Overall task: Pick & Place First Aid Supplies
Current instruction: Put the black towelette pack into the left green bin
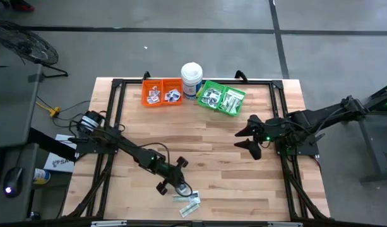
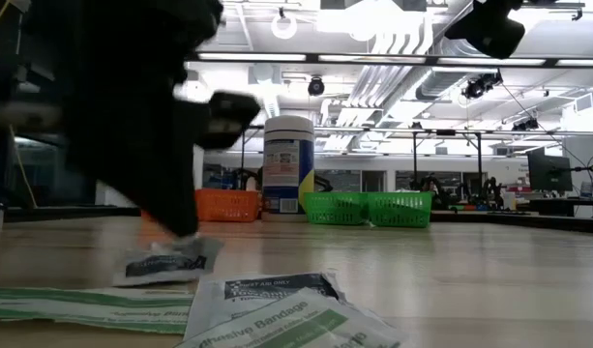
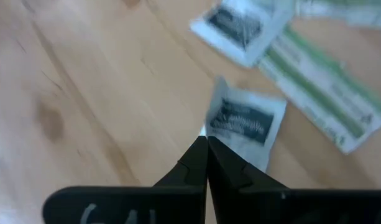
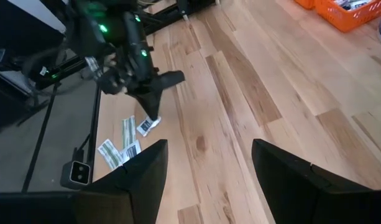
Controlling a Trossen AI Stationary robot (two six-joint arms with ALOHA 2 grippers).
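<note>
White packet [image 3: 243, 121] was pinched at its edge by my closed left gripper [image 3: 206, 144]; next I'd open that gripper again.

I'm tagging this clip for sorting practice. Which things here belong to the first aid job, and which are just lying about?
Part of the job:
- square white packet, pinched at its edge by the left gripper
- loose packets at the table's near edge
- orange bin and green bin, both holding packets
- right gripper, waiting open

Just lying about:
- white tub between the bins
</note>
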